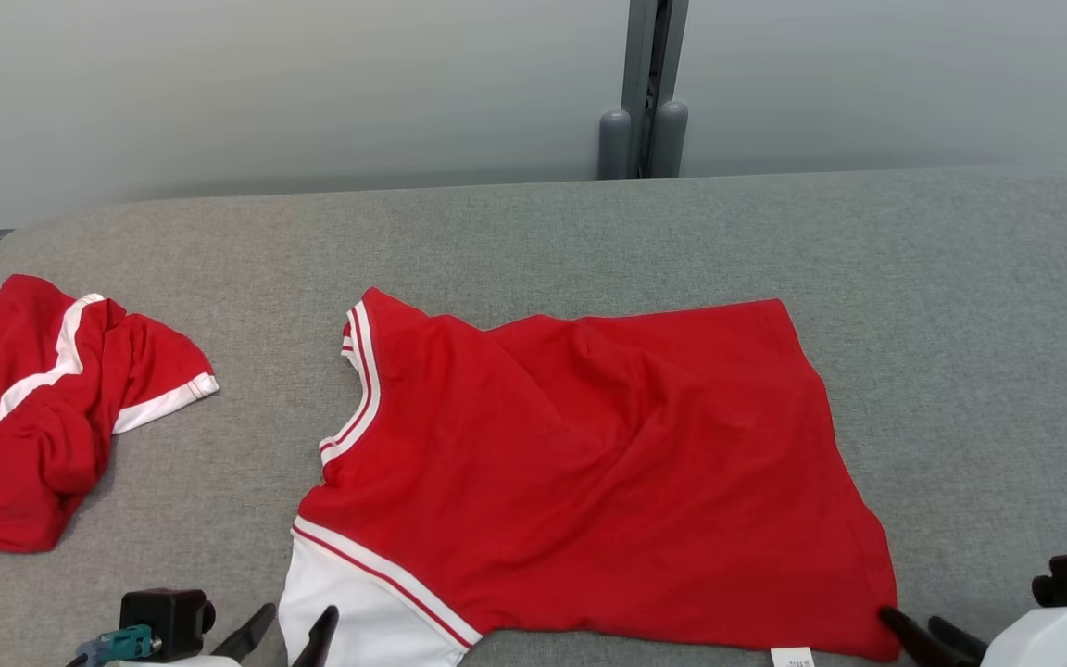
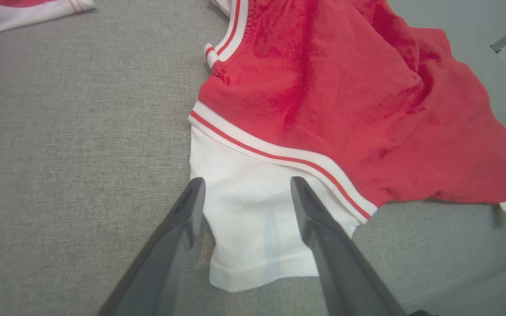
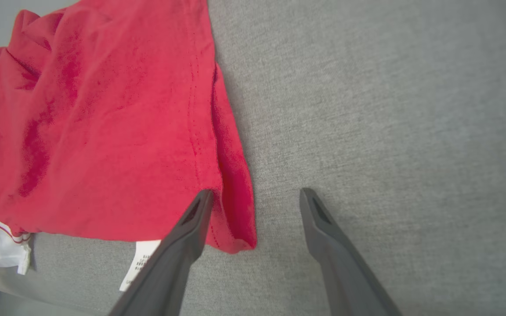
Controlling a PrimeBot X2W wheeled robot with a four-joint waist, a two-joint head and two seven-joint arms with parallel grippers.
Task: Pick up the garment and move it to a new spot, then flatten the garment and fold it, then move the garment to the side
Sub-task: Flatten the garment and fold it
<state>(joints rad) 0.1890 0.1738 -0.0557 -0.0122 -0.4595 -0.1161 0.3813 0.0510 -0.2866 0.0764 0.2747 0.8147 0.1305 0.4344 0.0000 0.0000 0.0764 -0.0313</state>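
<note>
The garment (image 1: 589, 463) is a red shirt with white trim, lying spread and wrinkled on the grey padded table (image 1: 589, 232). Its white sleeve (image 1: 348, 602) points toward the table's front edge. My left gripper (image 1: 297, 616) is open just above that sleeve (image 2: 253, 219), one finger on each side of it (image 2: 247, 182). My right gripper (image 1: 911, 619) is open at the garment's near right hem corner (image 3: 240, 237); in the right wrist view (image 3: 257, 192) the left finger overlaps the hem and the right finger stands over bare table. Neither gripper holds anything.
A second red and white garment (image 1: 43, 408) lies crumpled at the table's left end. A white care label (image 1: 791, 656) sticks out under the hem near the front edge. Bare grey surface extends to the right and behind. A grey post (image 1: 645, 93) stands behind the table.
</note>
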